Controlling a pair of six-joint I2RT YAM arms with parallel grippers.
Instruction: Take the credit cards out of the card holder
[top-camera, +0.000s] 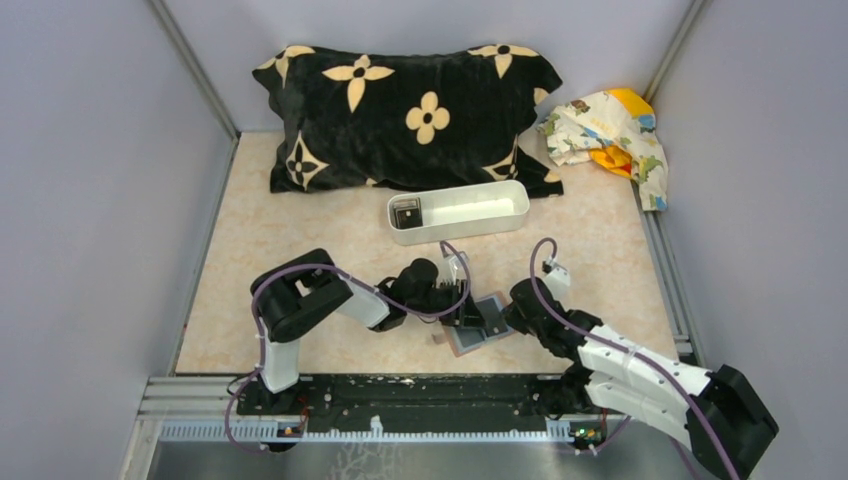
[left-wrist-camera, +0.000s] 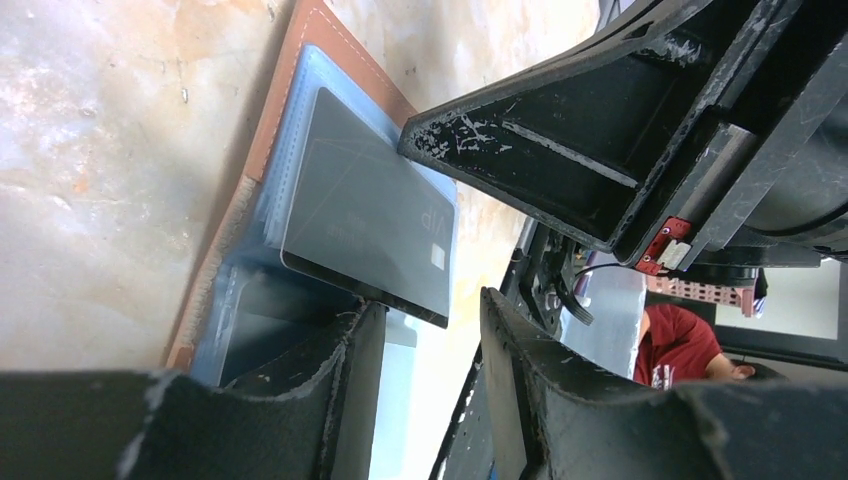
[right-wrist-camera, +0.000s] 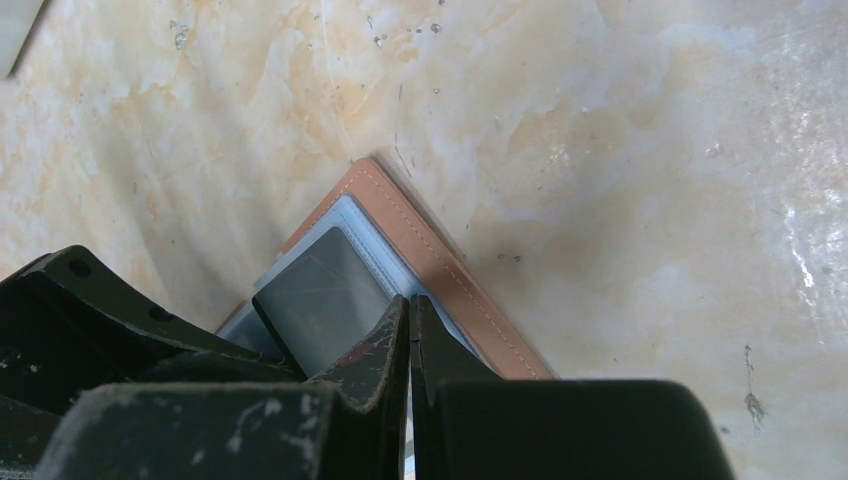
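The wallet (top-camera: 468, 342) lies open on the tabletop (top-camera: 300, 220), at 6 o'clock from the white tray (top-camera: 460, 233). A dark grey card (left-wrist-camera: 370, 210) sticks out of its blue pocket. The left end effector (left-wrist-camera: 428, 305), at the wallet's 9 o'clock, is partly open, with the card's edge between its fingers but not clamped. The right end effector (right-wrist-camera: 410, 308), at 3 o'clock, is fully closed and empty, its tips pressing on the wallet.

- Black pillow (top-camera: 405, 115) with cream flower pattern, lying at 12 o'clock along the back wall.
- Crumpled printed cloth (top-camera: 610, 135), white and yellow, at 1 o'clock, just beside the pillow.
- Long white tray (top-camera: 480, 228) just before the pillow, toward 12 o'clock.
- Beige marbled tabletop (top-camera: 270, 250) beneath everything.
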